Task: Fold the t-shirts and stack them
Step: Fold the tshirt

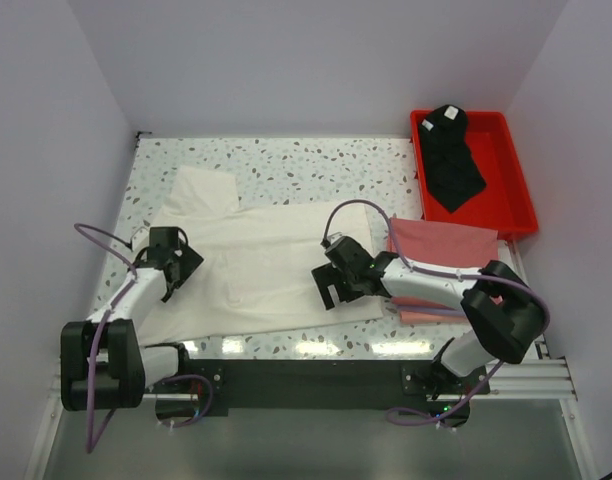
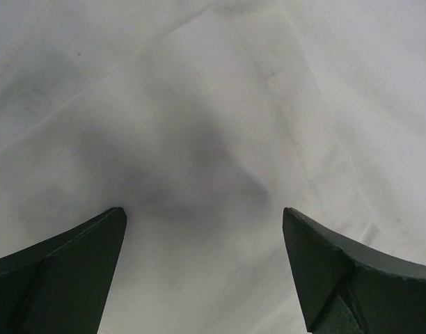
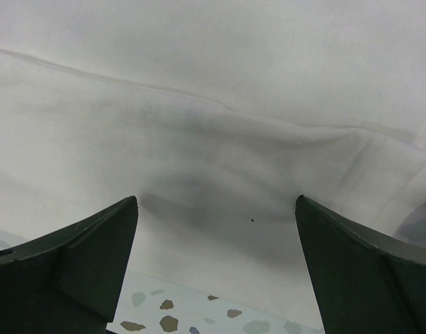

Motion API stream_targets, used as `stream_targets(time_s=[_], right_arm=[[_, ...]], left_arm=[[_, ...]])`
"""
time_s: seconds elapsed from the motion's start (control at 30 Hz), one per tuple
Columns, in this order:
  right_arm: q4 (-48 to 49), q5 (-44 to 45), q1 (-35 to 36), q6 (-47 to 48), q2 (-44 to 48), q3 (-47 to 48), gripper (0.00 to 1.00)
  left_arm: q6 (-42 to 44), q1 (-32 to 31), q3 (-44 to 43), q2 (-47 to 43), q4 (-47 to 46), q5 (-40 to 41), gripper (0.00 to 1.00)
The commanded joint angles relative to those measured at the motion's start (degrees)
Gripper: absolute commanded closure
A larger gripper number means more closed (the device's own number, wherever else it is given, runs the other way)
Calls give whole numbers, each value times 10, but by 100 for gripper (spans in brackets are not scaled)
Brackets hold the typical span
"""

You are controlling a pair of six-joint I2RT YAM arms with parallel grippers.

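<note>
White t-shirt lies flat mid-frame under left gripper and right gripper, both spread wide; uneven pinches risk catching one layer, skewing the fold.

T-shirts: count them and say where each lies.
3: white t-shirt spread mid-table, pink folded one at the right edge, black one in the red tray. The pink pile may hide more.

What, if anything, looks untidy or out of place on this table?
Nothing is spilled or damaged. The black t-shirt lies crumpled and unfolded in the red tray at the far right. The white t-shirt lies spread at a slant, with one sleeve pointing toward the far left corner.
</note>
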State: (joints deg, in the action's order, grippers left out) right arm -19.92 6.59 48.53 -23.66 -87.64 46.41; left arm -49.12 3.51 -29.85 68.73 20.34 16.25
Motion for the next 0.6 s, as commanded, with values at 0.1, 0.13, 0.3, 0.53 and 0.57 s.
stream_targets(time_s=[0.1, 0.13, 0.3, 0.53, 0.57], right_arm=[[-38, 20, 1, 1, 57, 25, 1], [-41, 20, 2, 4, 73, 32, 1], [-59, 28, 1, 2, 124, 72, 1], [-50, 132, -3, -2, 166, 105, 1], [-49, 141, -11, 0, 164, 107, 1]], left_arm=[[-40, 7, -8, -54, 95, 41, 0], [-41, 7, -14, -59, 97, 41, 0], [-20, 7, -86, -61, 104, 23, 0], [41, 7, -267, 44, 98, 6, 0], [46, 6, -296, 65, 105, 13, 0]])
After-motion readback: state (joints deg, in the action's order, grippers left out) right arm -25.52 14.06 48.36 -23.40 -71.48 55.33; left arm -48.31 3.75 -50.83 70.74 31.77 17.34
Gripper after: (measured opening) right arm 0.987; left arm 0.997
